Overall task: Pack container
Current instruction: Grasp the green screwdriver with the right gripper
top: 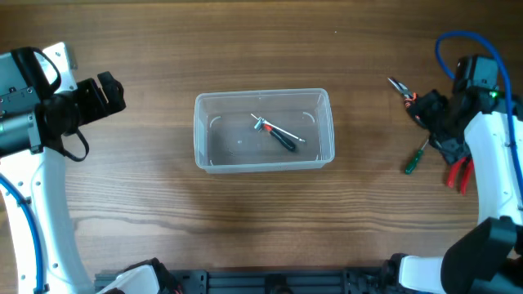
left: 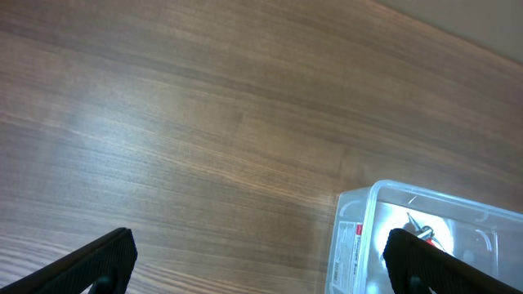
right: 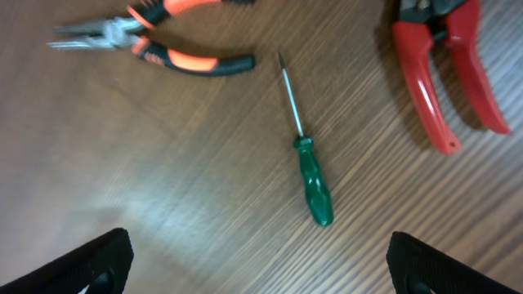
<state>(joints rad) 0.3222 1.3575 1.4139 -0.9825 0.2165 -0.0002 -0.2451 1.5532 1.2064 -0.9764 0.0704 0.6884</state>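
The clear plastic container sits mid-table with a small black-and-red handled tool lying inside. Its corner shows in the left wrist view. My left gripper is open and empty, well left of the container; in the left wrist view its fingers are wide apart. My right gripper is open and empty above the tools at the right. Below it lie a green screwdriver, also in the overhead view, orange-black needle-nose pliers and red-handled pliers.
The needle-nose pliers lie up-right of the container and the red-handled pliers near the right edge, partly under my right arm. Bare wooden tabletop surrounds the container.
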